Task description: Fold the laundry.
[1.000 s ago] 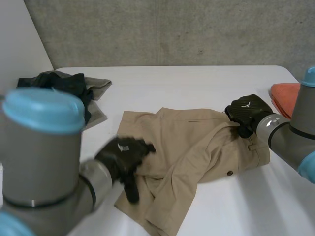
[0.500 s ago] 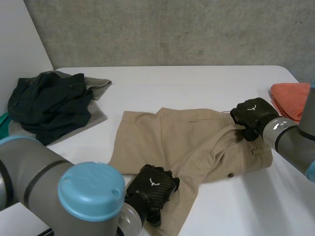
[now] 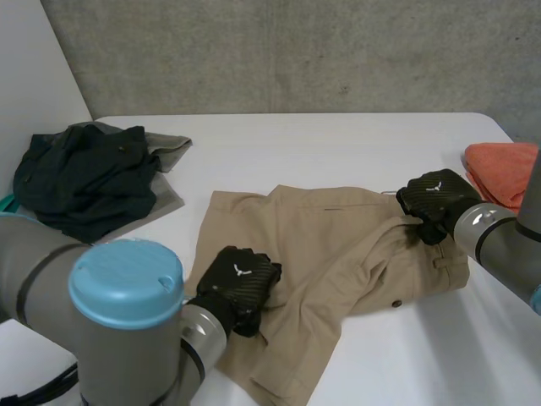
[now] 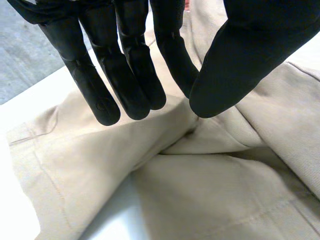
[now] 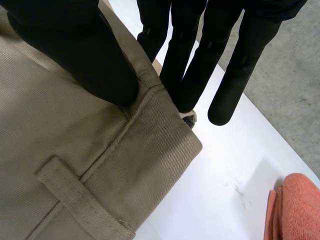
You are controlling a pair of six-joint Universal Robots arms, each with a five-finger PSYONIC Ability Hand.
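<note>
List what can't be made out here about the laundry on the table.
- Orange cloth: head view, cut off by the picture's edge and partly covered by the right arm, so its full extent is unknown.
- Dark clothes pile: head view, bunched up, so the number of garments cannot be told.
- Shorts: head view, the left arm covers part of the near leg's hem, and the left hand hides the cloth beneath it.
</note>
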